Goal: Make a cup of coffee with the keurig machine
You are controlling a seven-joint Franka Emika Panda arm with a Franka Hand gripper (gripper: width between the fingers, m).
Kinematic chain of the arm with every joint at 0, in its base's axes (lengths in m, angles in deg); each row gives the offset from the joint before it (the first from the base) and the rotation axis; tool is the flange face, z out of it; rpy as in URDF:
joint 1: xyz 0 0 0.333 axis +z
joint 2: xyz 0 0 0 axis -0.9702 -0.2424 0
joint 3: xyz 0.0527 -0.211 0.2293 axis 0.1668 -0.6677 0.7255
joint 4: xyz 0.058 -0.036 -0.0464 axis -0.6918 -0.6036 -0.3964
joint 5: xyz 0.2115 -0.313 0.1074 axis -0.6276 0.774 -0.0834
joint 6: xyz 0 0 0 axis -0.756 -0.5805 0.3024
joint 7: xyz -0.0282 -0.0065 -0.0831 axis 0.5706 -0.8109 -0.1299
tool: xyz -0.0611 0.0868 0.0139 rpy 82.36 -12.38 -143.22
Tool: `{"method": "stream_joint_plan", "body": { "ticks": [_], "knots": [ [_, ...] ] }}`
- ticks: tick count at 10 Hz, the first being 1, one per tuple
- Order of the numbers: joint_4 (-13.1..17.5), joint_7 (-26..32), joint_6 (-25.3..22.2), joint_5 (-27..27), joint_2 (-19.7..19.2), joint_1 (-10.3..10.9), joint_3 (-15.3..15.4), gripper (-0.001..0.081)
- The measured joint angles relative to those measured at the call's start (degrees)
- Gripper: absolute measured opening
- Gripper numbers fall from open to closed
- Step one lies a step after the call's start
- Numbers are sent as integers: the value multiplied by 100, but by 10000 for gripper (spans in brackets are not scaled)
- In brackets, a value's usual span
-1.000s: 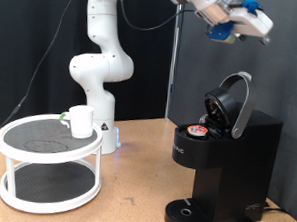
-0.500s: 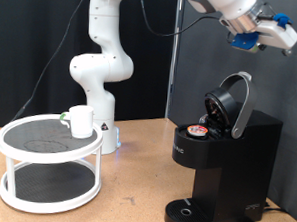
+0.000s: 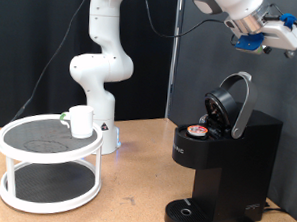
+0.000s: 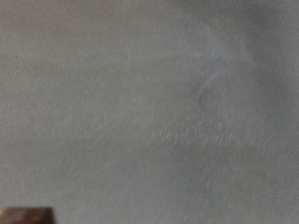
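Note:
The black keurig machine (image 3: 224, 160) stands at the exterior view's right with its rounded lid (image 3: 232, 103) hinged up. A small pod with a reddish top (image 3: 198, 130) sits in the open holder. The white cup (image 3: 81, 121) rests on the top shelf of a round two-tier stand, far to the left of the machine. My gripper (image 3: 283, 36) hangs high at the upper right, well above and to the right of the raised lid; nothing shows between its fingers. The wrist view is a blurred grey surface with no task object in it.
The white two-tier stand (image 3: 48, 162) with dark shelves occupies the exterior view's lower left. The arm's white base (image 3: 99, 63) rises behind it. A black curtain forms the backdrop, and the wooden tabletop (image 3: 134, 195) lies between stand and machine.
The gripper has swung to the exterior view's right, from above the machine's lid towards the frame's right edge, staying high. Machine, pod and cup have not moved.

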Motion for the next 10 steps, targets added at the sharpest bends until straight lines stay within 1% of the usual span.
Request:
{"method": "stream_joint_plan", "body": {
  "ticks": [1,2,3,4,5,6,7,10],
  "knots": [
    [-28,-38,-77,123,-1,-31,-18,510],
    [-65,-69,-167,205,-3,-62,-52,306],
    [-106,-72,-200,252,-3,-96,-85,306],
    [-156,-71,-205,281,-3,-136,-111,170],
    [-202,-50,-207,286,1,-174,-137,170],
    [-240,-20,-207,291,5,-209,-159,33],
    [-284,14,-211,303,14,-246,-170,10],
    [-422,125,-320,406,52,-321,-225,1]
  ]
}}
